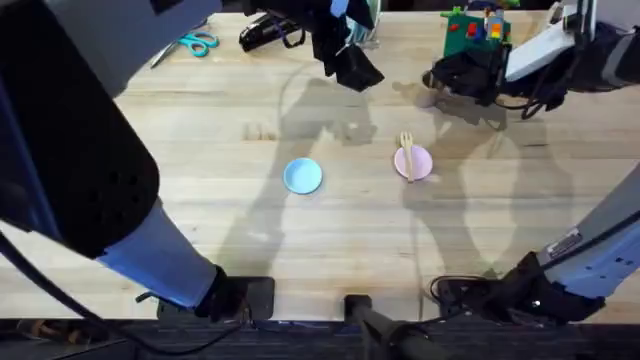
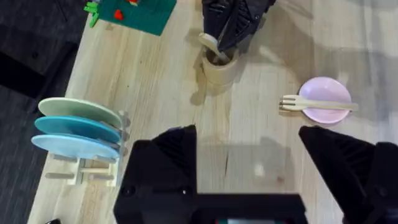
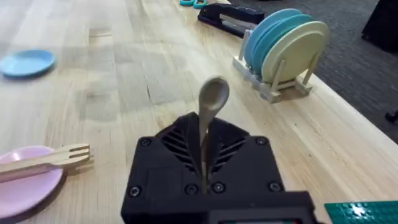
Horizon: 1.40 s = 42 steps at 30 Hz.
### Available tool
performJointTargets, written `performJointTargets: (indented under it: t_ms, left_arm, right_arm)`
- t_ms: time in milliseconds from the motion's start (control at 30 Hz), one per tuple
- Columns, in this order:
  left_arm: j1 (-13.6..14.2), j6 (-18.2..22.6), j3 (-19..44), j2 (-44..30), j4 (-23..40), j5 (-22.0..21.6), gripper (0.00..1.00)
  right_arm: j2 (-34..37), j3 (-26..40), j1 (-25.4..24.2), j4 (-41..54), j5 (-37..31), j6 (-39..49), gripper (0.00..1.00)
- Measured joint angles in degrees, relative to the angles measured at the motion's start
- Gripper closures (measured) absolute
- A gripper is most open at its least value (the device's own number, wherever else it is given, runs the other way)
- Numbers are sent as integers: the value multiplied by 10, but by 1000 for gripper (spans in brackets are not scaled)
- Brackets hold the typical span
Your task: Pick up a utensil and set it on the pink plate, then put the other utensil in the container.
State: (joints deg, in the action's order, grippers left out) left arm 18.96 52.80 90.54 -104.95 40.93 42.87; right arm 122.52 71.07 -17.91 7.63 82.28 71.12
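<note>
My right fingers (image 3: 203,177) clamp the small pale wooden spoon (image 3: 210,112) by its handle, long axis upright, w/ tan cylindrical cup (image 2: 219,65) directly under them. Left fingers (image 2: 249,149) wide open, holding nothing. Farther off, pale wooden fork (image 1: 407,150) lies across small pink plate (image 1: 416,165).

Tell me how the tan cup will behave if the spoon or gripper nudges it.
The container looks like cork or light wood, so probably light and easy to shove across the smooth table. It stands upright and narrow, so a sideways knock from the spoon held in the right gripper might tip it, and then it could roll.
</note>
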Motion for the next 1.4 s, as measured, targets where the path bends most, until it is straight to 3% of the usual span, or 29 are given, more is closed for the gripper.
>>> performJointTargets:
  t_ms: [367,433,467,633,667,1100,1400]
  left_arm:
    - [0,0,0,0,0,0,7]
    - [0,0,0,0,0,0,7]
    - [0,0,0,0,0,0,7]
    - [0,0,0,0,0,0,8]
    - [0,0,0,0,0,0,9]
    - [0,0,0,0,0,0,6]
    - [0,0,0,0,0,0,7]
  right_arm:
    - [0,0,0,-1,0,0,971]
    - [0,0,0,-1,0,0,931]
    - [0,0,0,-1,0,0,829]
    - [0,-1,0,-2,0,0,94]
    - [0,-1,0,-2,0,0,35]
    - [-7,-2,0,-3,-4,-23,7]
    - [-122,-4,0,65,-39,-115,6]
